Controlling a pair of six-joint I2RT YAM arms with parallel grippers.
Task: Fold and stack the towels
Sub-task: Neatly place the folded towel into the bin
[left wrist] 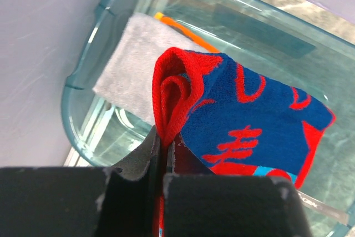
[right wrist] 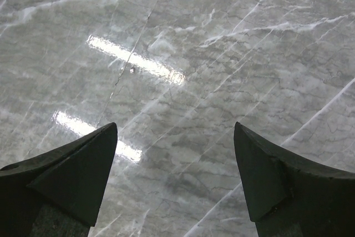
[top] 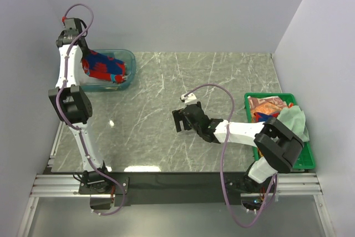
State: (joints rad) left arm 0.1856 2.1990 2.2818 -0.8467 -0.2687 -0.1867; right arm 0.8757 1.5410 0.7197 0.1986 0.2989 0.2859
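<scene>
Because its fingers stand wide apart over bare tabletop, the right gripper (right wrist: 175, 127) looks parked near mid-table, holding nothing. Just to its right, the green crate (top: 302, 162) holds an orange-brown towel (top: 265, 105) and a pale green towel (top: 294, 120), both bunched and apparently not yet folded. At the far left, the left gripper (left wrist: 165, 151) is clamped on a folded edge of the red and blue towel (left wrist: 249, 120), dangling it over the clear teal tub (left wrist: 83, 81). A grey-white towel (left wrist: 125, 65) lies flat in the tub, likely the stack's base. The table (top: 166, 76) is glossy grey marble, enclosed by plain pale walls (top: 183, 9).
</scene>
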